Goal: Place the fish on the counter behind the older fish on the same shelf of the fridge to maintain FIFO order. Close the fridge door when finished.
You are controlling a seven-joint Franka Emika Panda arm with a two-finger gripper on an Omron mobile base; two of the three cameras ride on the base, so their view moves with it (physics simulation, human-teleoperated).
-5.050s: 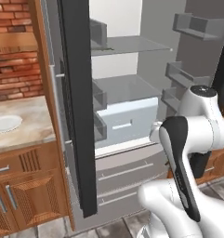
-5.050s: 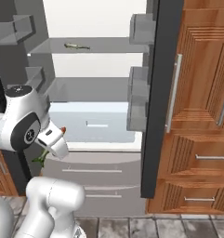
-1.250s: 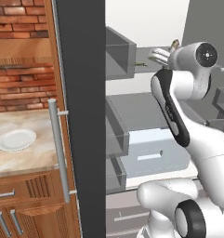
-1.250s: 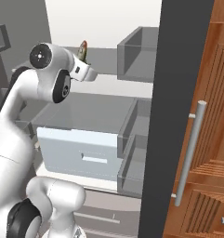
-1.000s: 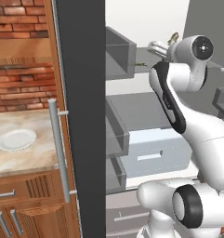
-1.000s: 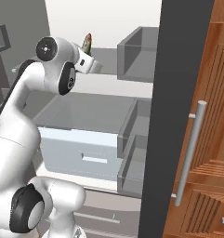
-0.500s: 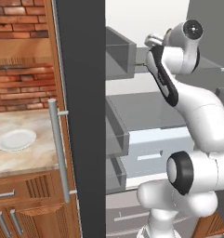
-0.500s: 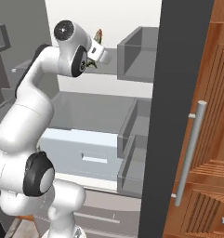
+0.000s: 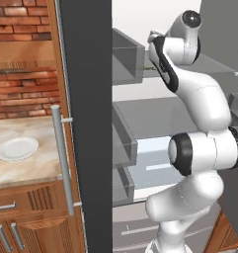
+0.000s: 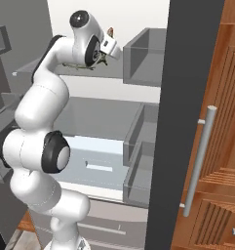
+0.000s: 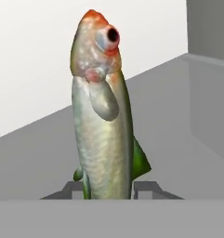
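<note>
The gripper (image 11: pixel 108 189) is clamped on the fish (image 11: pixel 103 116), which points head-first along the fingers over the fridge's grey shelf (image 11: pixel 34 158).

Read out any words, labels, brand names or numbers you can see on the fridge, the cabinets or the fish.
None: no text, label, brand or number shows on the fridge, the fish, the white plate or the wooden cabinets.

fish (image 11: pixel 103 125) pinched between the fingertips (image 11: pixel 71 188), head pointing away from them | grey shelf (image 11: pixel 178 121) past the tips
</note>
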